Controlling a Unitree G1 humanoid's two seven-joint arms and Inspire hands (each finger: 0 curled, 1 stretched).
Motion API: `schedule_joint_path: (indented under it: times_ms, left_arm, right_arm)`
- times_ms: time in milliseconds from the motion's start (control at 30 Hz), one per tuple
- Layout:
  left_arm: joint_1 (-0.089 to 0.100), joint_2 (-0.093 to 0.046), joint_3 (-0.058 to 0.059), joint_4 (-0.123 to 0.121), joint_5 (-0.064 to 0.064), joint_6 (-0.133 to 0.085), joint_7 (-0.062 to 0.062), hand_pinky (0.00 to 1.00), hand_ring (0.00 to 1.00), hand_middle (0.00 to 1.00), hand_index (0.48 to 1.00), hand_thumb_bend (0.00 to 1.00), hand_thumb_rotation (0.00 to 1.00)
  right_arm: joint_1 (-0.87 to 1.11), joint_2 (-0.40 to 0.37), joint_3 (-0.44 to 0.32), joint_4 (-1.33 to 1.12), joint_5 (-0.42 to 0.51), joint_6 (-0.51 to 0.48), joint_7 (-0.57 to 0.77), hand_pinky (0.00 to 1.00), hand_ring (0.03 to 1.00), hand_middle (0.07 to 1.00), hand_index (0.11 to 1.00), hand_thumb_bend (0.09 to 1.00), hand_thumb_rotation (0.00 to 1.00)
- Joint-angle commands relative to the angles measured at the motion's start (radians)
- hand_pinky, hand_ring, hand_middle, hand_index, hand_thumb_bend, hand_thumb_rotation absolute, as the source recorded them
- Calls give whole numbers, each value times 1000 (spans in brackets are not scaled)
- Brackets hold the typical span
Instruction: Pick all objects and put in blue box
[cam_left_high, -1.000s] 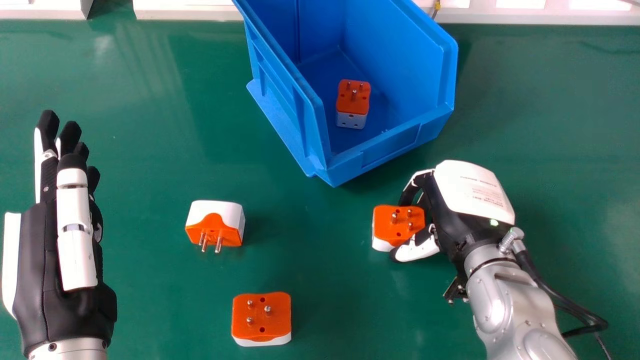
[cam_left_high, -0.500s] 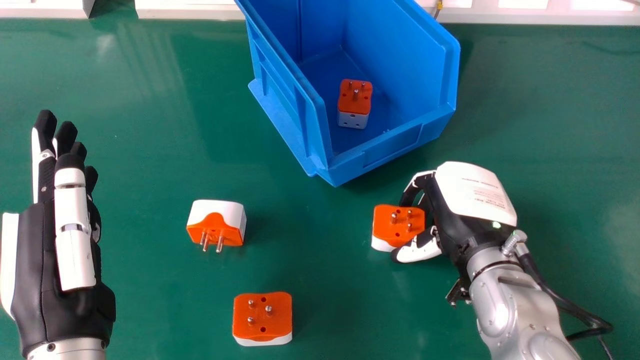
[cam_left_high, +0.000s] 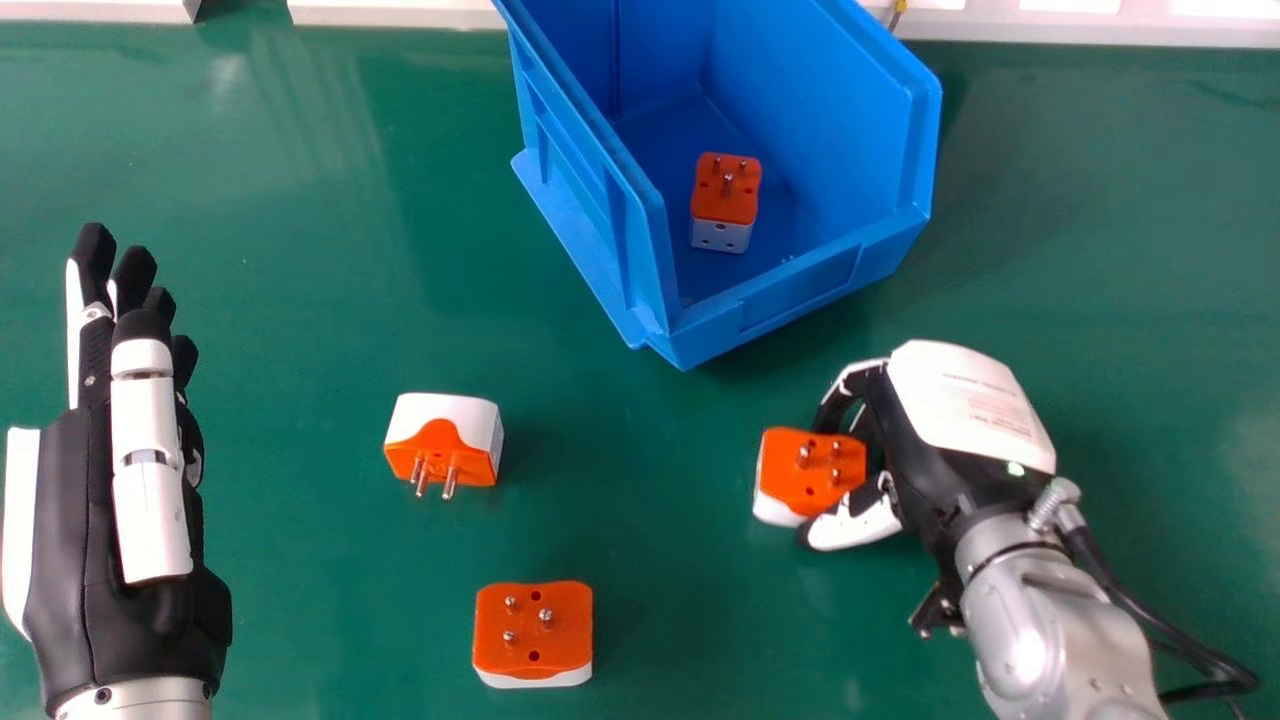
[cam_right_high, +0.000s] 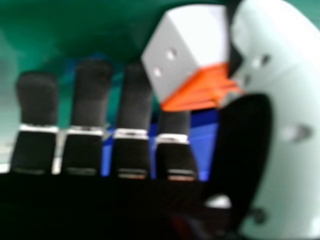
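My right hand (cam_left_high: 960, 410) is at the right of the head view, its thumb and fingers pinching an orange and white plug adapter (cam_left_high: 812, 470). In the right hand view the adapter (cam_right_high: 185, 50) sits between the thumb and fingertips of my right hand (cam_right_high: 135, 100). My left hand (cam_left_high: 110, 480), fingers straight, holds nothing at the left. One adapter (cam_left_high: 445, 440) lies left of centre with its pins towards the near edge; another (cam_left_high: 533, 630) stands pins up nearer the front. The blue box (cam_left_high: 800, 290) holds one adapter (cam_left_high: 725, 200) on its floor.
The green table (cam_left_high: 330, 260) spreads around the box and adapters. A black cable (cam_left_high: 1170, 640) trails along my right forearm. Pale frames (cam_left_high: 1100, 25) run behind the table's far edge.
The head view has shifted slightly, so the box and loose adapters appear farther right. My right hand, with its adapter, has moved a little towards the near edge and tilted.
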Motion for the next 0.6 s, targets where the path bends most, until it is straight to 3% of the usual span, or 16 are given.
schedule_joint_path:
  times_ms: [0,133,467,567]
  left_arm:
    - [-3,2,4,-22,2,-9,3,1000,1000,993,1000,154,1000]
    - [-6,3,8,-15,-6,-14,0,1000,1000,994,1000,155,1000]
    - [-11,8,10,-23,3,-11,-2,1000,998,992,998,156,1000]
    - [-10,10,11,-25,0,-10,-5,1000,999,990,996,175,1000]
  right_arm:
    - [48,-9,0,-23,3,7,24,286,412,492,569,486,0]
    - [63,-4,-14,-38,10,2,14,283,409,494,566,486,0]
    - [59,-5,-23,-31,13,-15,14,286,412,484,562,488,0]
    - [63,-8,-28,-36,18,-28,8,283,410,488,558,488,0]
